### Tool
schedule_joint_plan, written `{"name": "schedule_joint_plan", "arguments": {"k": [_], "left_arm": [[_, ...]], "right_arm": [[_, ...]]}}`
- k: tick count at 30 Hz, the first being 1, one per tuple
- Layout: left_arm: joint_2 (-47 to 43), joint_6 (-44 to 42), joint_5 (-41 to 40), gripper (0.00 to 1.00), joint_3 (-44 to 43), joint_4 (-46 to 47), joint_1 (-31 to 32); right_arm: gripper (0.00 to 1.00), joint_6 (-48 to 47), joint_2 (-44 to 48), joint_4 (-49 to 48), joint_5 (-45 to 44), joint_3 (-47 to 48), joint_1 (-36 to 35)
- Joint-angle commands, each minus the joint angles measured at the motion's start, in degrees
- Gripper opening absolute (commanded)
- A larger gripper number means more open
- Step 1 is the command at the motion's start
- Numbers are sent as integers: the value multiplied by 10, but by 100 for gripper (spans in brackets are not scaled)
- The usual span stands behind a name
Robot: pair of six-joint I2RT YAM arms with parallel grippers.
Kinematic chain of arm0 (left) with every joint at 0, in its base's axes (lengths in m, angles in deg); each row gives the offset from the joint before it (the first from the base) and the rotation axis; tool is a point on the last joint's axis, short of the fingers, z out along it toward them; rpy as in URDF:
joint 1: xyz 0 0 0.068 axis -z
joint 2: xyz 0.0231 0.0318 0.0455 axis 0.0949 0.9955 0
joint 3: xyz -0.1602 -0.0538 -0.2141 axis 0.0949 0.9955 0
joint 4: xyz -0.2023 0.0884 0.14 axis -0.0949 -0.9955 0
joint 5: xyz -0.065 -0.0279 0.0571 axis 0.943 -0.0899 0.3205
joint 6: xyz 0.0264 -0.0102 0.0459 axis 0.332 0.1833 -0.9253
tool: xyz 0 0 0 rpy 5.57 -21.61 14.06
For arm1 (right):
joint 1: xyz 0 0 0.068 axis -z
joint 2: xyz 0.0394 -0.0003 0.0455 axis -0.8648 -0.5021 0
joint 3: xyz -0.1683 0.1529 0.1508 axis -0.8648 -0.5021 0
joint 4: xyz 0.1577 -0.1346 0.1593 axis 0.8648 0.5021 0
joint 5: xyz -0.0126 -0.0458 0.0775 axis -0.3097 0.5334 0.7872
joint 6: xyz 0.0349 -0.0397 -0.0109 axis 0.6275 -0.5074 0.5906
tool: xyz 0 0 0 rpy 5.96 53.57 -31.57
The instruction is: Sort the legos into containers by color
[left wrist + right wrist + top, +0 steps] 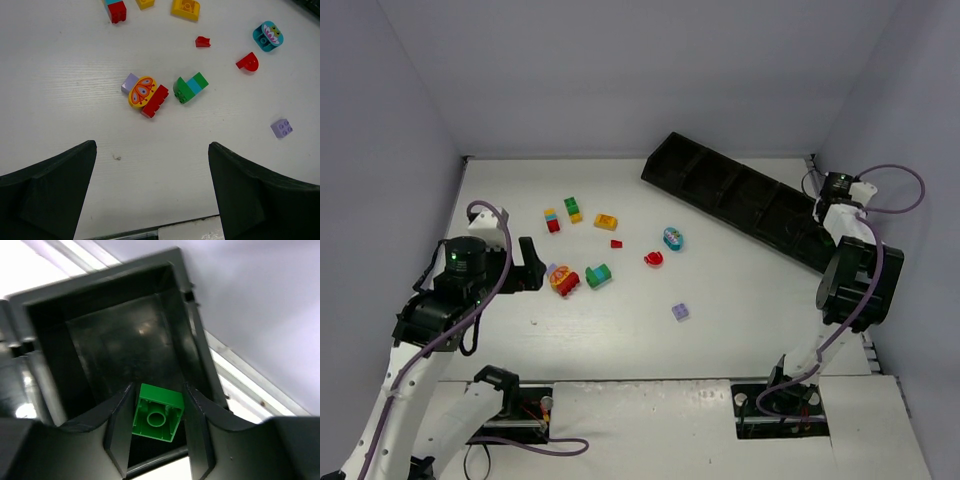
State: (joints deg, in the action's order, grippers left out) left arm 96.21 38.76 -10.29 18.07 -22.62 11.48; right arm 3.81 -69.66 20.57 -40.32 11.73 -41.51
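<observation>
right gripper [159,416] pinches a green brick [159,407] by its flat sides over the end compartment [120,340] of the tray [745,200], left gripper [152,147] gapes above the loose legos [143,92] on the counter [60,75]; they look light, rigid, slick, so grab flat sides.

Nine loose legos [598,275], single or stuck together, lie on the surface [750,310], and one more green brick [157,412] sits in the right end effector [158,416]. There is one black tray [740,198] with five compartments [790,226]
</observation>
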Motion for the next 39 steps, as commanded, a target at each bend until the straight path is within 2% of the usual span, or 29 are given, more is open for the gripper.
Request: {"name": "schedule_joint_plan", "arguments": {"k": [1,3,7,9,12,18,20,24,26,30,34,39], "left_arm": [[10,4,-7,87,-7,33,3],[12,6,-5,87,-7,37,3],[19,10,2,87,-5,46,3],[21,10,6,87,-1,51,3],[26,11,11,87,-2,50,3],[33,7,13,87,-9,50,3],[36,3,7,87,-14,47,2],[46,-7,2,87,-26,43,3],[49,-8,3,87,-32,40,3],[55,-12,0,87,-38,36,3],[57,-12,3,87,-36,34,3],[62,-4,14,87,-27,37,3]], "right_arm": [[48,-29,31,-43,27,41,3],[60,-36,52,-49,49,40,1],[76,-46,87,-54,84,23,-2],[79,-50,111,-54,86,15,-11],[78,-53,158,-54,111,-14,-37],[77,-18,264,-53,163,-117,-201],[80,9,285,-53,169,-147,-272],[92,41,286,-47,178,-214,-387],[93,57,274,-43,168,-230,-449],[90,76,250,-42,158,-254,-527],[82,101,237,-44,139,-276,-575],[79,118,221,-48,133,-296,-605]]}}
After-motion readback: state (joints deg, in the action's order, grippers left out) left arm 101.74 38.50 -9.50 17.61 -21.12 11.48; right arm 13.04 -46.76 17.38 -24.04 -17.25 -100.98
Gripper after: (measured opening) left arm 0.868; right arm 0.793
